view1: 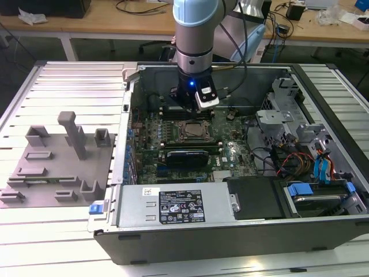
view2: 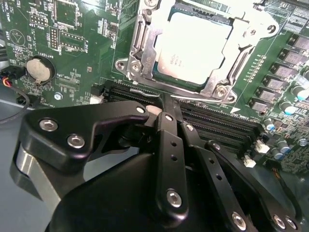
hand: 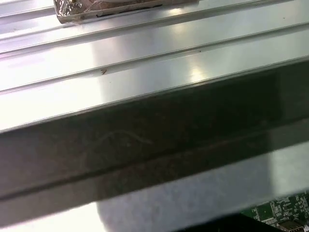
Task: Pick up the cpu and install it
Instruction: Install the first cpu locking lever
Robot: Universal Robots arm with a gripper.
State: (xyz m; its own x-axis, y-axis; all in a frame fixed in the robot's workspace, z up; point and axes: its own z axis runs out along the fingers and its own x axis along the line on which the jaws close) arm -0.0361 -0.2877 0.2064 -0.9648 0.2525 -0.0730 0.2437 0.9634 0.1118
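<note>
1. At the exterior view's left, a grey fixture plate [view1: 57, 167] with upright plastic blocks is lying on the ribbed metal worktop [view1: 69, 81], just beside the open computer case [view1: 242, 231]; a small blue tab [view1: 98, 208] is sitting near the case's corner.
2. Moving right, the case is lying open on its side; its silver power supply [view1: 173, 208] is running along the near edge, and the green motherboard [view1: 190, 144] is lying flat behind it.
3. In the middle of the exterior view, the arm [view1: 196, 34] is reaching down into the case; the end effector [view1: 187, 104] is hanging just behind the socket frame [view1: 193, 131], close above the board.
4. In the second wrist view, the cpu [view2: 193, 46] is sitting inside the metal socket frame [view2: 140, 53], silver top facing up, level with the frame; the memory slots [view2: 212, 121] are lying between the frame and the end effector.
5. In that same view, the end effector [view2: 161, 104] is showing black linkage fingers [view2: 169, 140] drawn together at their tips with nothing pinched between them; the tips are hovering over the memory slots, near the cpu but apart from it.
6. A round coin battery [view2: 37, 69] is sitting on the board to one side of the socket.
7. At the exterior view's right, drive cages [view1: 282, 121] and blue-tabbed cables [view1: 320, 167] are filling that end of the case.
8. In the first wrist view, ribbed metal [hand: 145, 58] and a dark case edge [hand: 154, 145] are crossing the picture.
</note>
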